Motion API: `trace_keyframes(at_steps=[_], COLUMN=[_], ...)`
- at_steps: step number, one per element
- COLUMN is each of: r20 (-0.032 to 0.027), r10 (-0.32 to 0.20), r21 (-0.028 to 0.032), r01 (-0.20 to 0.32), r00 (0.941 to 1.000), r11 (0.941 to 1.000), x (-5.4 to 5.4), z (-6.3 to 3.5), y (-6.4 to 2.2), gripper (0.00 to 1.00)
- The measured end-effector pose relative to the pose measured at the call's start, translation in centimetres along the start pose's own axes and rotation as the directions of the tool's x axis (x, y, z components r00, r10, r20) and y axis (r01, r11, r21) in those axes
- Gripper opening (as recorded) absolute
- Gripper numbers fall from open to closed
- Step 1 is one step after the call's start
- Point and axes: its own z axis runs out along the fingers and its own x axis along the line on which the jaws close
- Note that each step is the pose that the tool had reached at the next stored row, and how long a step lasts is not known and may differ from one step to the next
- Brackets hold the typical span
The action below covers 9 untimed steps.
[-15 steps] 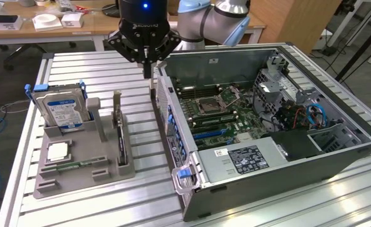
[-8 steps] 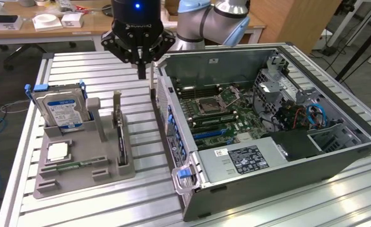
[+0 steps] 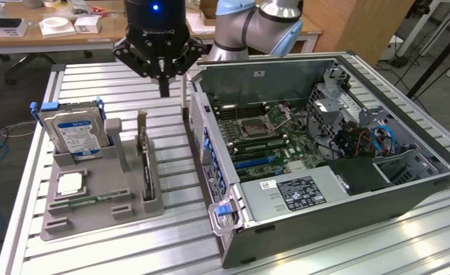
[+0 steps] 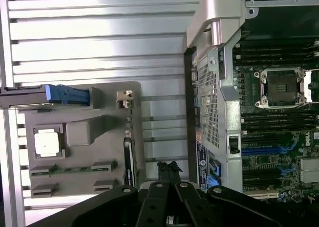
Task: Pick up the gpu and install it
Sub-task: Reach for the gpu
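Note:
The gpu [image 3: 147,169] is a thin black card standing on edge in a slot of the grey holder [image 3: 79,215], its silver bracket [image 3: 142,123] at the far end. In the wrist view the gpu [image 4: 128,160] appears edge-on as a narrow dark strip. My gripper [image 3: 163,89] hangs above the slatted table between the holder and the open computer case [image 3: 286,69]. It is high up to the right of the gpu and clear of it. Its fingers are shut with nothing between them. From the wrist, the gripper [image 4: 169,168] tips sit beside the gpu, not touching it.
A silver hard drive [image 3: 71,134] with blue rails stands upright in the holder. A processor chip [image 3: 69,183] and a green memory stick [image 3: 94,199] lie in it too. The motherboard [image 3: 270,137] lies exposed inside the case. Desks with boxes stand behind the aluminium table [image 3: 94,80].

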Motion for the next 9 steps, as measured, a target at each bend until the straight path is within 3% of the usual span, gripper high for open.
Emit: trace_keyframes(at_steps=[9], r20=[0.0], r10=[0.0], r21=[0.0], r01=[0.0], r00=[1.0], r11=[1.0], x=[1.6], z=[-0.03], y=[-0.19], gripper=[0.11])
